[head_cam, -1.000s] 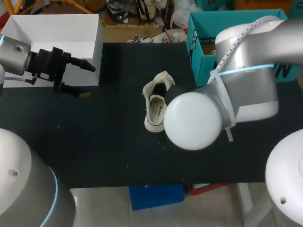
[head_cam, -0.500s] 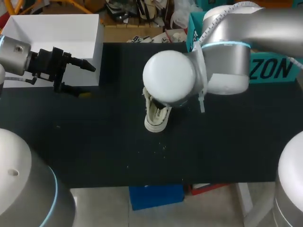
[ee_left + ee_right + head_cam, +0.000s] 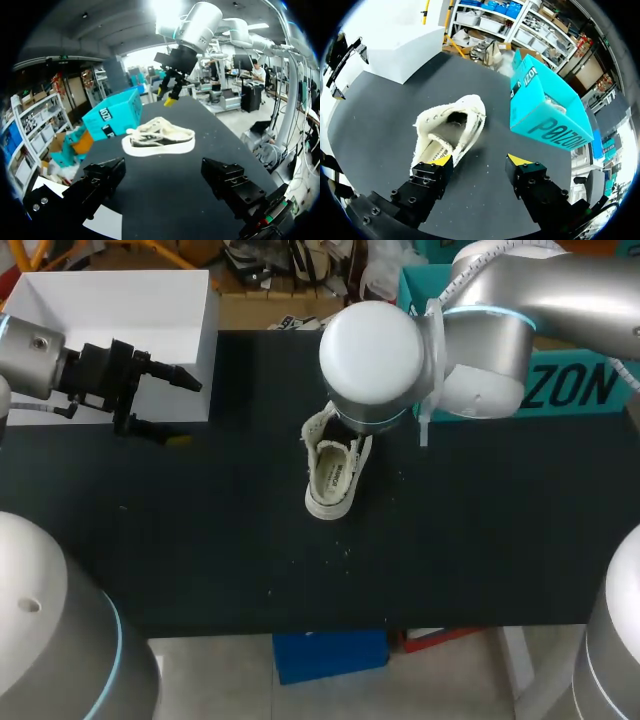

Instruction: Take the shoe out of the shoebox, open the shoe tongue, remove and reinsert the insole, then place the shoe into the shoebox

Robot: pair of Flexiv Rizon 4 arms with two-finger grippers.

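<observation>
Now the right claw (image 3: pixel 480 161) hangs wide open just above the white shoe (image 3: pixel 450 132), with one yellow tip over the shoe's side and the other over the bare table (image 3: pixel 380 115). The shoe stands on its sole, outside the teal shoebox (image 3: pixel 545 115), which sits ahead of that claw and apart from the shoe. The left claw (image 3: pixel 162 175) is wide open too and holds nothing; the shoe lies well ahead of it.

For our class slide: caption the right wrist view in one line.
Open right gripper hovering at a white shoe, teal shoebox beside it.
</observation>
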